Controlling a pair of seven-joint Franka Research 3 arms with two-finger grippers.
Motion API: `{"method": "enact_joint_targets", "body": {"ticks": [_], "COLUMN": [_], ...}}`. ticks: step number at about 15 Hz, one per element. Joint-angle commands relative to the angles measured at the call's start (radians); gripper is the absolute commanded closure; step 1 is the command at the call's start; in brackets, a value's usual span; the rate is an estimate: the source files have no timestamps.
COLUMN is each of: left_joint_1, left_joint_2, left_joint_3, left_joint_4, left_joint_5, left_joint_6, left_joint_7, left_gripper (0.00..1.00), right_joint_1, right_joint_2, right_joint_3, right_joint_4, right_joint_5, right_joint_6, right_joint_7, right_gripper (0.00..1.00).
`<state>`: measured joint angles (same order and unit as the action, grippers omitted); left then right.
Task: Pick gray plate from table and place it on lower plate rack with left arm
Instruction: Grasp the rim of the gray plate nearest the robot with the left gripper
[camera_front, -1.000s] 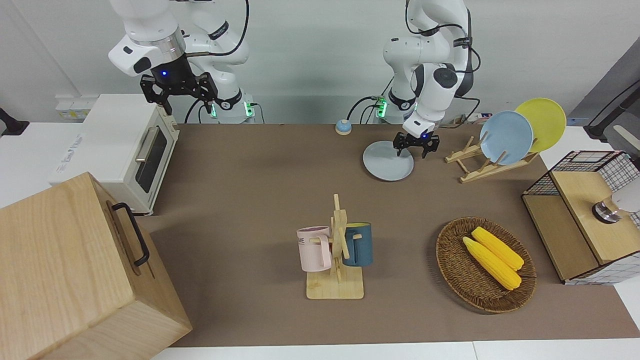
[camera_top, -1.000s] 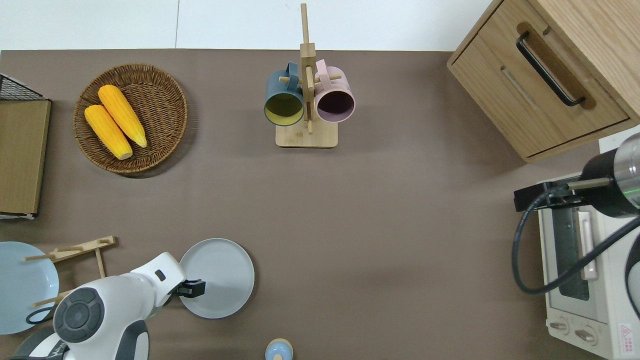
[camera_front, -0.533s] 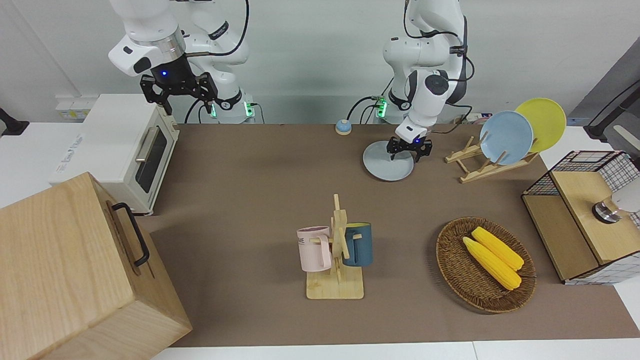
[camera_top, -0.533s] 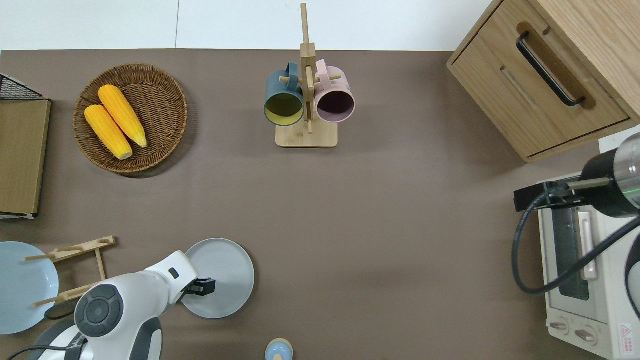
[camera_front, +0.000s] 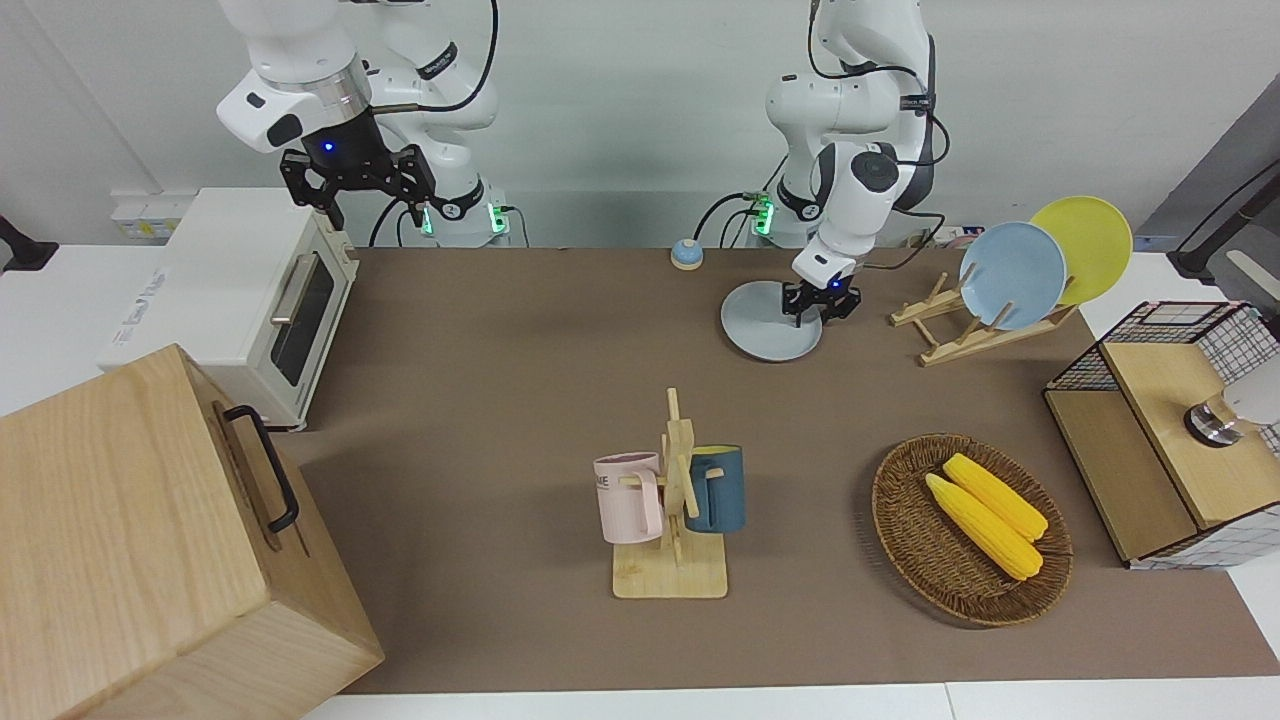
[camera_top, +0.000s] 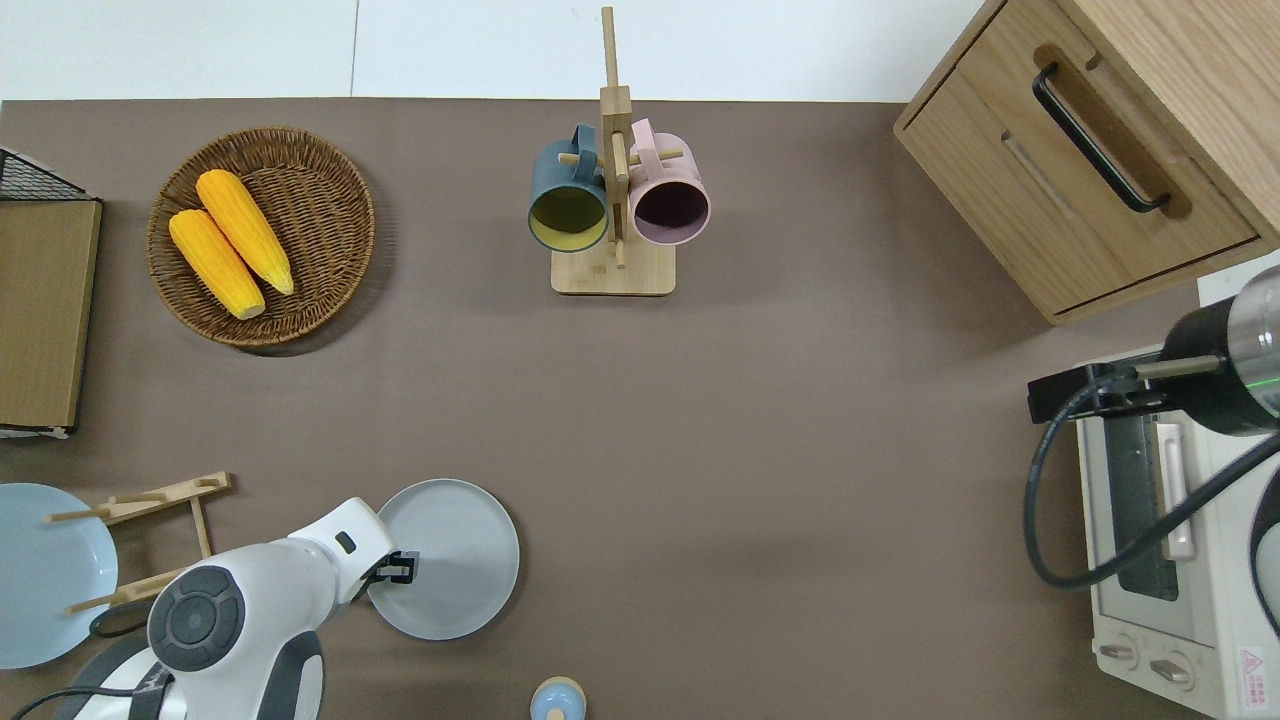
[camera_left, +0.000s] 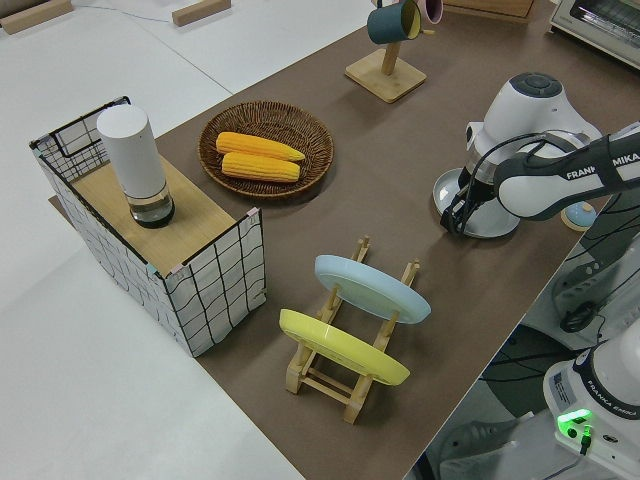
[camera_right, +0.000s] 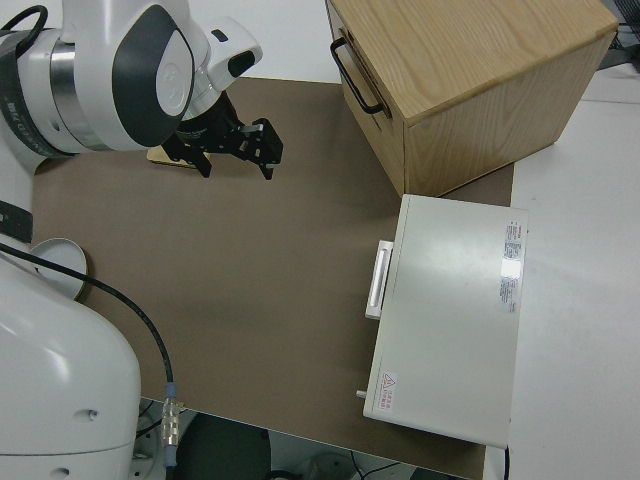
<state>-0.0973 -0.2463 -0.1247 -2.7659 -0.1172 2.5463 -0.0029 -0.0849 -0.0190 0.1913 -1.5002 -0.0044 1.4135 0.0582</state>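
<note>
Your left gripper (camera_front: 821, 305) is still closing at the gray plate's (camera_top: 455, 565) rim on the brown table (camera_front: 520, 400); right arm parked, jaws apart.

1. The left arm's black two-finger gripper (camera_front: 820, 303) sits at the rim of the round pale gray plate (camera_front: 765, 325); whether its fingers are closed on that rim cannot be told.
2. In the overhead view the white arm covers the plate's edge nearest the light-wood slotted plate rack (camera_top: 150, 500).
3. The sky-blue plate (camera_top: 40, 570) is cut off by that view's edge.
4. The white toaster oven (camera_top: 1170, 560) is cut off there too.
</note>
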Motion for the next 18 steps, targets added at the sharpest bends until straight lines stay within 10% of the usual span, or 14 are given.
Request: {"method": "enact_joint_targets", "body": {"ticks": [1,18], "left_joint_1": [-0.016,0.004], "left_joint_2": [0.007,-0.126], "left_joint_3": [-0.001,0.017], "left_joint_4": [-0.026,0.052], "left_joint_5": [-0.013,-0.009], "left_joint_6": [0.029,-0.228], "left_joint_7": [-0.008,0.012], "left_gripper": [1.0,1.0], "right_joint_1": [-0.007,-0.007], "right_joint_2": [-0.002,-0.002], "right_joint_3": [0.007,0.005], "right_joint_4": [0.006,0.006], "right_joint_5": [0.007,0.007], "right_joint_6": [-0.014,-0.014], "right_joint_7": [0.0,0.0], "right_gripper": [0.011,0.013]}}
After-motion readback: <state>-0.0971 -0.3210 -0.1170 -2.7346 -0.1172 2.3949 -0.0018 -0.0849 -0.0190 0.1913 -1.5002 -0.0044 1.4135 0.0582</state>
